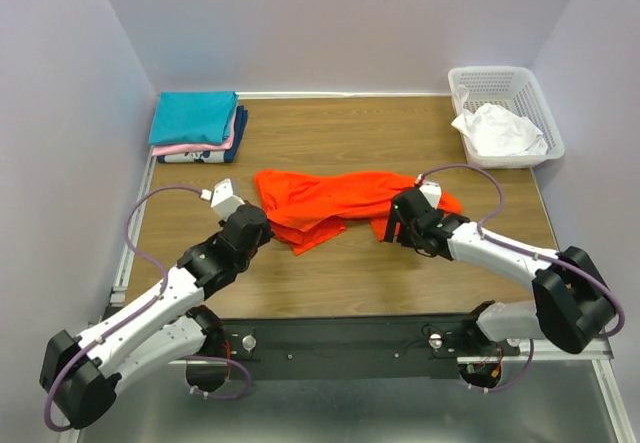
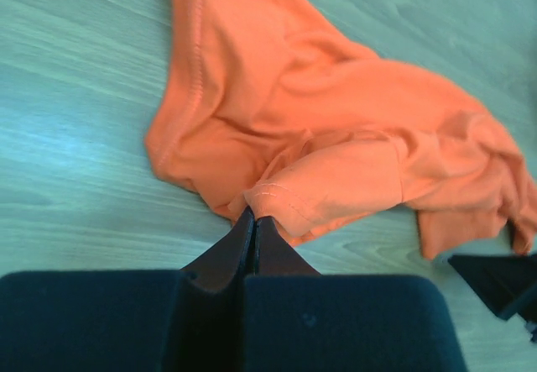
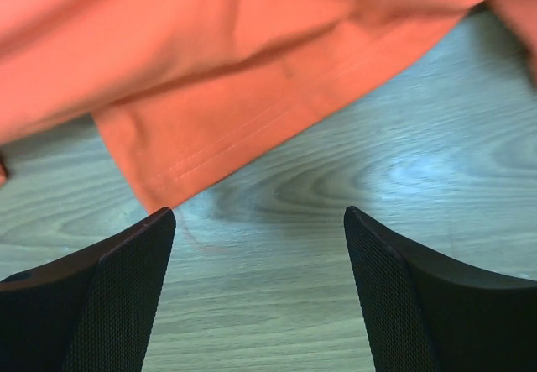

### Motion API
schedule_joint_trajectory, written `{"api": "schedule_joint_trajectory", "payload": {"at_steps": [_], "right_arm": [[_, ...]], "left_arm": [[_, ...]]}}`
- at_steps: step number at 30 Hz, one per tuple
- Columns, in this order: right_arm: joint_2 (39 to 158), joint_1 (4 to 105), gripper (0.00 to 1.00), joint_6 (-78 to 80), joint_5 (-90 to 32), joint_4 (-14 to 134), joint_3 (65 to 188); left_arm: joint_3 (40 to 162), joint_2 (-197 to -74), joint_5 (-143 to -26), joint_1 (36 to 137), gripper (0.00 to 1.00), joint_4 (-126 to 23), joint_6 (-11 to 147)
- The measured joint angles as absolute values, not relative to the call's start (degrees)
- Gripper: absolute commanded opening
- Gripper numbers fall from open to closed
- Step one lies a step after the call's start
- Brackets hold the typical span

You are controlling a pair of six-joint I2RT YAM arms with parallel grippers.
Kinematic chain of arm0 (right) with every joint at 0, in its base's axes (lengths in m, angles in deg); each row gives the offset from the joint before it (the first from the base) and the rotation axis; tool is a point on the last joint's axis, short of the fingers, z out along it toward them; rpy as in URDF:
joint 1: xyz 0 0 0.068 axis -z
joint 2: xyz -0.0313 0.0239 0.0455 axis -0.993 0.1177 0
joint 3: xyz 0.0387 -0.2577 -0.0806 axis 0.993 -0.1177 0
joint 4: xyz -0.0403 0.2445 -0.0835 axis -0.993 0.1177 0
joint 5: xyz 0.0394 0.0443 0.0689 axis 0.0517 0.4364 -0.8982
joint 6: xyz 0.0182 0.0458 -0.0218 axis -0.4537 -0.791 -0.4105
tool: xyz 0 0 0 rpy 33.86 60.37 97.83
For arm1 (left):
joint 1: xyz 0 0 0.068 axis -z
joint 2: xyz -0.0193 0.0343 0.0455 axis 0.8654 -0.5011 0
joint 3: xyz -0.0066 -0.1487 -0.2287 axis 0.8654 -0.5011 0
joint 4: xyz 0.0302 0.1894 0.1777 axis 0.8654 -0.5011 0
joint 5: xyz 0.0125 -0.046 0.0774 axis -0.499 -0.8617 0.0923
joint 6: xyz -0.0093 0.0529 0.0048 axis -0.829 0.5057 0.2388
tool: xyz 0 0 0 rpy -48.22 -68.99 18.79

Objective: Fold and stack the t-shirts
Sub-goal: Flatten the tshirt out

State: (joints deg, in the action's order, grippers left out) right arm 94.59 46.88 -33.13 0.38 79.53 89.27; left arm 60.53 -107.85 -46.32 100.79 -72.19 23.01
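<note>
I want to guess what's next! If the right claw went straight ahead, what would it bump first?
Most likely the orange shirt: its stitched edge lies just ahead of the open right gripper. Depth is unclear, so it might touch the wooden table first.

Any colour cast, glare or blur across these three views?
Top external: even light, sharp, natural wood tone on the table. Left wrist: teal cast, glare patch on the wood at left, orange t-shirt slightly soft. Right wrist: same cast, glare beyond the open right gripper, shirt blurred at top.
</note>
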Motion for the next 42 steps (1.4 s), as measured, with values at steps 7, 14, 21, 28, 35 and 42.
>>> {"api": "schedule_joint_trajectory", "payload": {"at_steps": [7,14,21,28,35,42], "right_arm": [[87.2,53.5,0.89,-34.5,3.4,80.7,88.7],[85.2,62.2,0.87,-35.0,3.2,81.7,87.3],[87.2,64.6,0.81,-35.6,1.3,81.5,87.3],[91.4,64.6,0.58,-36.1,-1.8,78.8,85.7],[96.3,64.6,0.01,-36.8,-4.7,73.6,85.8],[92.2,64.6,0.01,-35.8,-5.7,73.9,86.5]], "left_arm": [[63.5,-98.7,-37.6,100.0,0.0,-81.0,15.4],[63.5,-95.3,-34.1,99.8,0.0,-86.0,12.0],[63.4,-96.0,-33.2,99.7,0.0,-87.1,11.2],[63.2,-96.0,-33.0,99.6,0.0,-87.3,11.0],[63.2,-95.9,-32.5,99.6,0.0,-87.3,10.7],[64.2,-96.1,-31.0,99.4,0.0,-87.1,11.0]]}}
